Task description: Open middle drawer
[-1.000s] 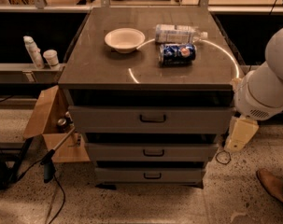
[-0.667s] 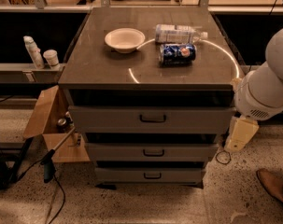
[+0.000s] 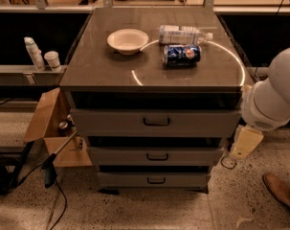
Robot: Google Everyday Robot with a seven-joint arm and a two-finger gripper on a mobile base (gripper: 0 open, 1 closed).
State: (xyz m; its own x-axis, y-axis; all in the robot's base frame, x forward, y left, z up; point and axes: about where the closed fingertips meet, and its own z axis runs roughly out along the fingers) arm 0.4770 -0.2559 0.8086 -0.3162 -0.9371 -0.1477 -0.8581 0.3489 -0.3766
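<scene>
The grey cabinet has three stacked drawers, all pushed in. The middle drawer [image 3: 183, 156] is a wide, shallow grey front with a small dark bar handle [image 3: 157, 156] at its centre. Above it is the taller top drawer [image 3: 192, 122]; below it is the narrow bottom drawer [image 3: 183, 180]. My white arm [image 3: 273, 97] comes in from the right edge. Its pale gripper [image 3: 245, 143] hangs beside the cabinet's right side, level with the middle drawer and apart from the handle.
On the cabinet top [image 3: 101, 66] are a white bowl [image 3: 128, 40], a lying clear bottle [image 3: 183, 34] and a lying blue can [image 3: 181, 54]. An open cardboard box [image 3: 51, 128] and cables lie on the floor at left. A shoe [image 3: 281, 190] shows at lower right.
</scene>
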